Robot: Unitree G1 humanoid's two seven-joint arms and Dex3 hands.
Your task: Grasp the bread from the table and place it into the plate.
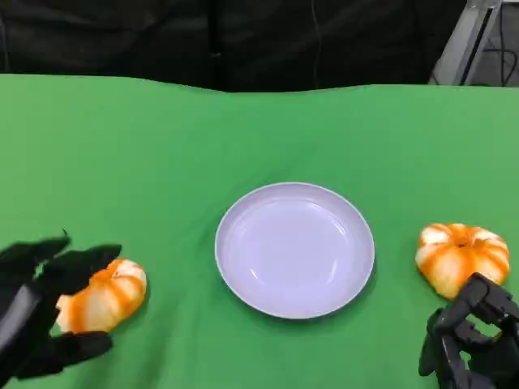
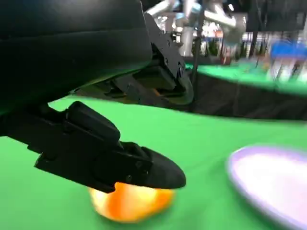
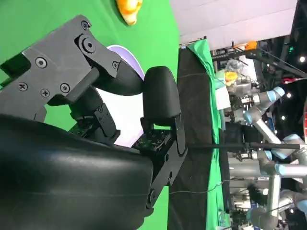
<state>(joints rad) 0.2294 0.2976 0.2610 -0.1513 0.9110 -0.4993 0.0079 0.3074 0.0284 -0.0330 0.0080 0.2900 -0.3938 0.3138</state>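
Two orange-and-white breads lie on the green table (image 1: 162,146) in the head view, one at each side of the pale lilac plate (image 1: 294,249), which sits in the middle with nothing in it. The left bread (image 1: 104,297) lies well apart from the plate, and the left hand (image 1: 45,312) is opening beside it: black fingers spread wide reach over its top and along its near side, on the side away from the plate. Whether they touch it cannot be told. The right bread (image 1: 462,255) sits near the plate's other side, and the right hand (image 1: 474,336) is just in front of it, fingers curled in with nothing between them; a fingertip comes close to the bread's near edge, but contact cannot be judged.

In the left wrist view the left hand's shell and one long black finger (image 2: 120,163) lie over the left bread (image 2: 129,203), which shows as a blurred orange lump resting on the green cloth. The plate (image 2: 268,179) shows off to the side, apart from it.

In the right wrist view the right hand (image 3: 129,115) has its fingers bent close in front of the plate (image 3: 125,108), and the left bread (image 3: 128,8) shows far beyond
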